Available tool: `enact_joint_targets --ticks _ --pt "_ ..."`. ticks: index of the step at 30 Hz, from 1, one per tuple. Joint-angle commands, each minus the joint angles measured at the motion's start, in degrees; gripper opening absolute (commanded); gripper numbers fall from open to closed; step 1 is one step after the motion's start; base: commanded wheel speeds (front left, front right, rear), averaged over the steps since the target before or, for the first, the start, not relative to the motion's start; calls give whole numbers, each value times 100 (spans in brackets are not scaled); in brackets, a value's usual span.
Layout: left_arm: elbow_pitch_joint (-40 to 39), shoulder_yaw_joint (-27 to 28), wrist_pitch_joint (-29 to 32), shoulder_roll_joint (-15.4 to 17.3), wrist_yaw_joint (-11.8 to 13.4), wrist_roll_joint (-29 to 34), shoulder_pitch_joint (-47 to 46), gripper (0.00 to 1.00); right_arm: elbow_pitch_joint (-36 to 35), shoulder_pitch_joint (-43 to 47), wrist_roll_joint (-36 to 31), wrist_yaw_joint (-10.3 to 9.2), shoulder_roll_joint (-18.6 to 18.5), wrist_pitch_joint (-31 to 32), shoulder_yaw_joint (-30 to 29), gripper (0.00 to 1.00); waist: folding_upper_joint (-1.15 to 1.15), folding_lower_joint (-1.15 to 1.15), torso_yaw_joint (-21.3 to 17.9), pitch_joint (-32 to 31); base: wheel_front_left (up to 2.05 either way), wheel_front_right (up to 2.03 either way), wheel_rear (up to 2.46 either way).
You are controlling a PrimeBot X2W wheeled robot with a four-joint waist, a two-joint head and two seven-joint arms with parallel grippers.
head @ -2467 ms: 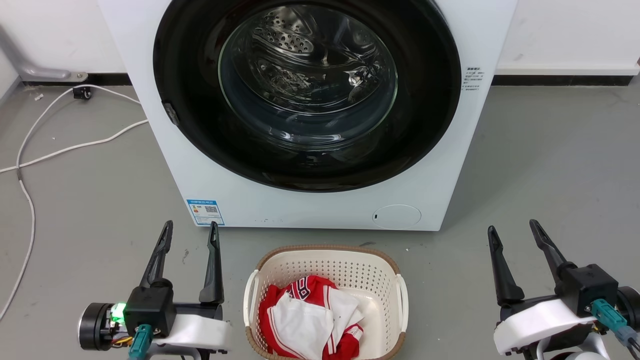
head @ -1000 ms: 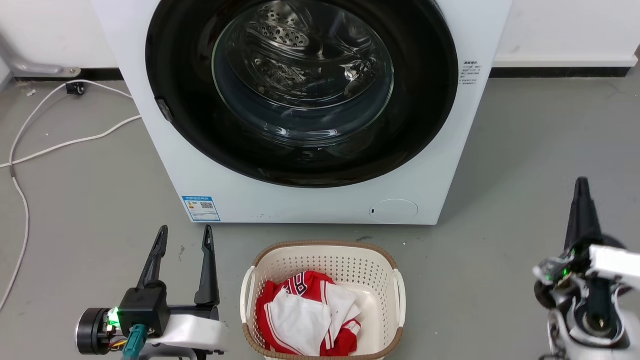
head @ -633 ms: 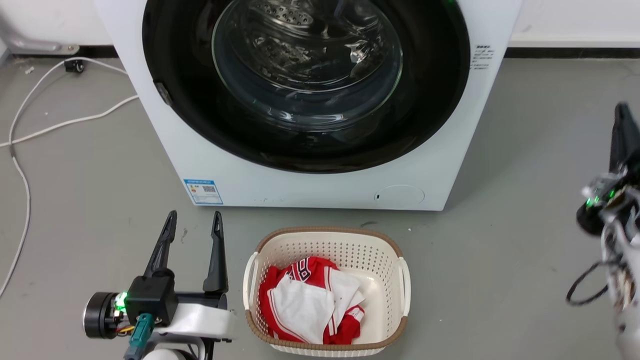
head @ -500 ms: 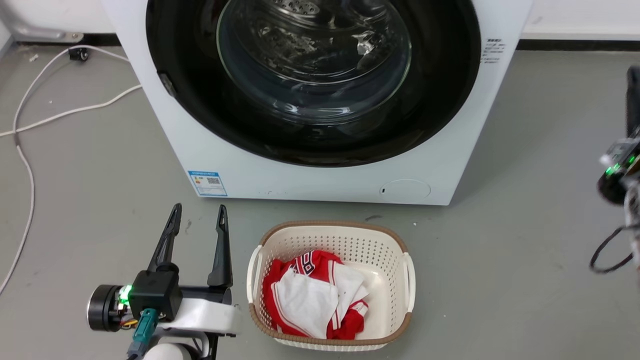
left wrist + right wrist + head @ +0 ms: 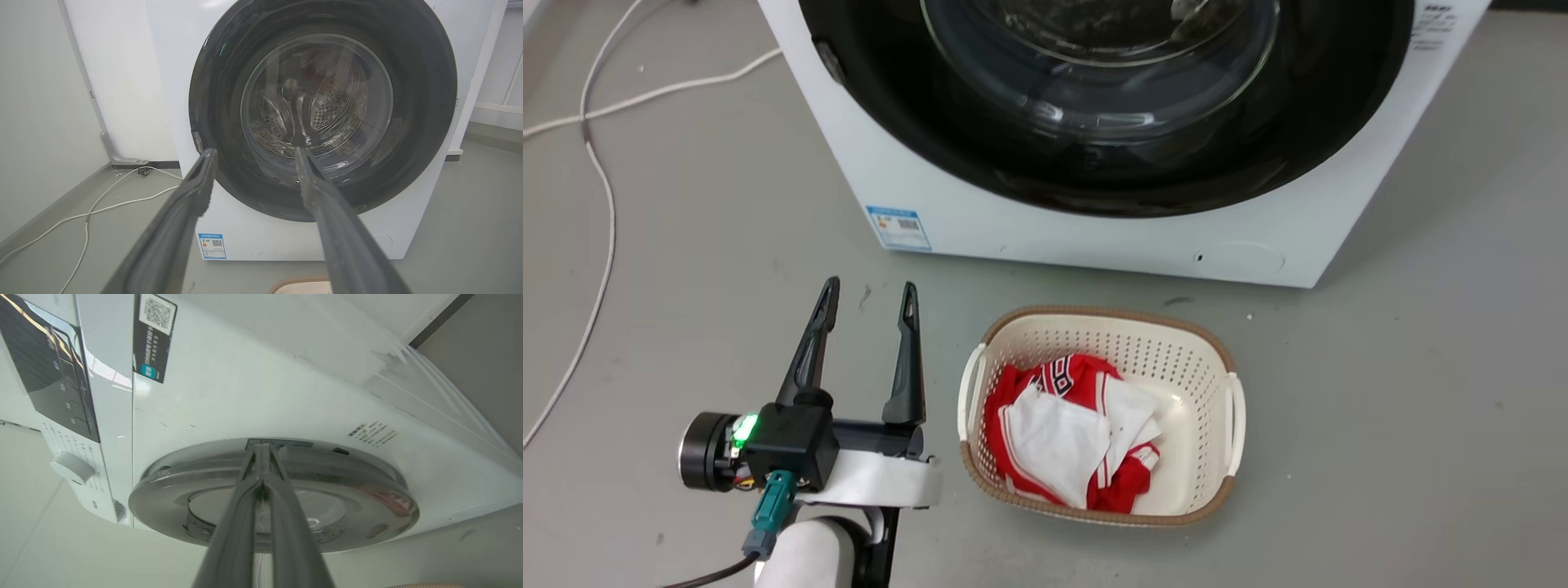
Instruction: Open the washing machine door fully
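Your right arm has made the real move here. A couple of seconds back the right gripper point(image 5: 263, 448) sat low at the lower right of the head view with its fingers spread. It then climbed the right edge of that frame. In the right wrist view its two fingers are now pressed together with nothing between them. Their tips point at the near rim of the washing machine door point(image 5: 367, 498), at a small recess in the upper middle of the frame. I cannot tell whether the tips actually touch the rim.

The head camera has swung too. The machine has slid to the top of the head view and now sits skewed, but that shift comes from the camera and not from the things.

The washing machine door point(image 5: 947, 139) itself has not budged. It lies flush against the white front in the head view, and also in the left wrist view, where it takes up the centre and right point(image 5: 421, 102). Opening has therefore not begun; I judge this to be the approach to the door's edge.

The left gripper point(image 5: 867, 290) stays where it was, at lower left beside the laundry basket point(image 5: 1232, 408). Its fingers are wide apart and empty.

Next you will probably need the right fingertips hooked behind that rim before pulling.
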Motion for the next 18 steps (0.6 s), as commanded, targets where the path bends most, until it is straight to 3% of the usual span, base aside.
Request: enact_joint_targets --ticks 1,7,18 --pt "-52 -53 -27 -8 41 -28 -136 100 198 -305 -154 0 -54 198 154 0 0 -1 165 256 0 0 0" --pt "-174 -210 -24 -8 125 -64 -337 100 521 -878 -454 0 -88 569 444 0 0 -1 325 617 0 0 0" --pt "-294 -509 -22 -8 274 -144 -613 100 735 -1362 -683 0 -110 686 605 0 0 -1 475 1060 0 0 0"
